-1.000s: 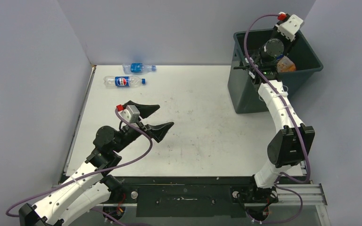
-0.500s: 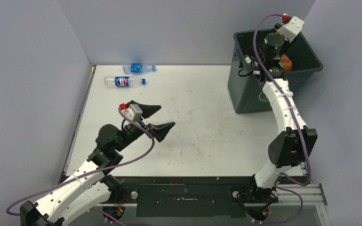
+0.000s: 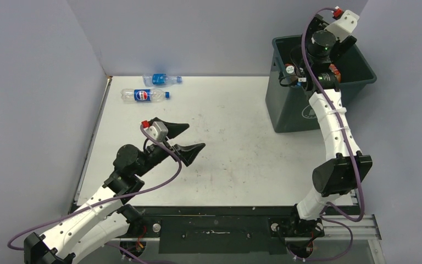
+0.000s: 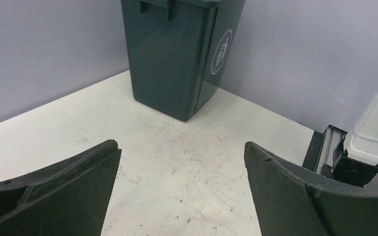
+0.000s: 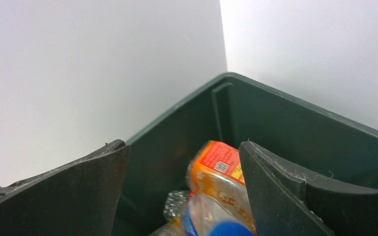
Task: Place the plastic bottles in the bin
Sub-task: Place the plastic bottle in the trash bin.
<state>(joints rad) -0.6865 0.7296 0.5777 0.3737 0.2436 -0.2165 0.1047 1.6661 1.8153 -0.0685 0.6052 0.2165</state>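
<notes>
**Two bottles to go, left arm nearer**

Wide apart and empty, the left pincer (image 3: 194, 136) hovered over the tabletop (image 3: 242, 159). Beyond it, toward the back wall, the Pepsi bottle (image 3: 143, 95) and blue-labelled bottle (image 3: 162, 79) lay crosswise. The right pincer (image 5: 182, 147), also apart, hung over the bin (image 3: 288, 110).

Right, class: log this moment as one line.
left gripper open, empty | right gripper open above bin | two bottles on table
</notes>
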